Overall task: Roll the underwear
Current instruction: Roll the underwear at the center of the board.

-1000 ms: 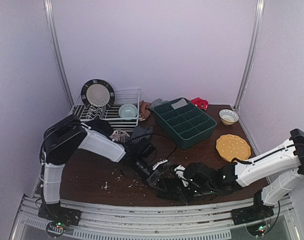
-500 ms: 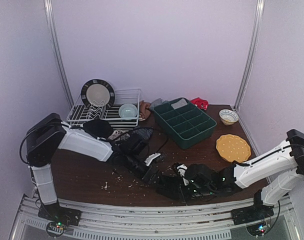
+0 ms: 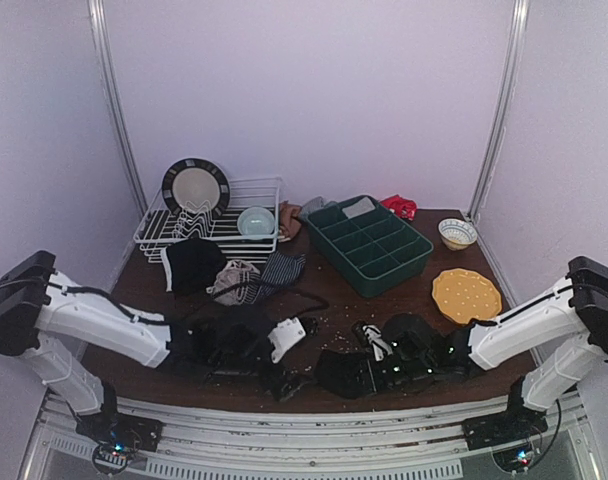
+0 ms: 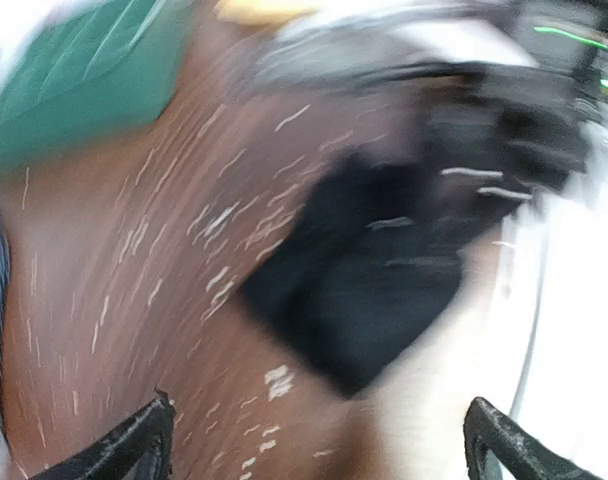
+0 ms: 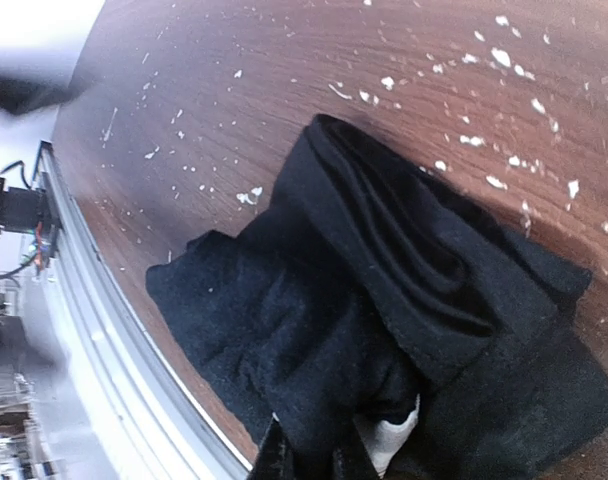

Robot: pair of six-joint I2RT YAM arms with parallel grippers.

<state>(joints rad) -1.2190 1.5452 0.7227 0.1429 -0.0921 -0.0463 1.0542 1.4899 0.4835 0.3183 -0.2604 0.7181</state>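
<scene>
— Where is the black underwear lying?

— We are seeing it bunched in thick folds at the near edge of the table, close to the rail, among pale crumbs.

— And the right fingers?

— They are pinching a fold of it, shut tight. The right arm is stretching low across the table from its base.

— The left side?

— We are finding the left arm lying low too, reaching in from the left. The left fingers are standing wide apart, gripping nothing and pointing toward the cloth, though that wrist view is blurred.
</scene>
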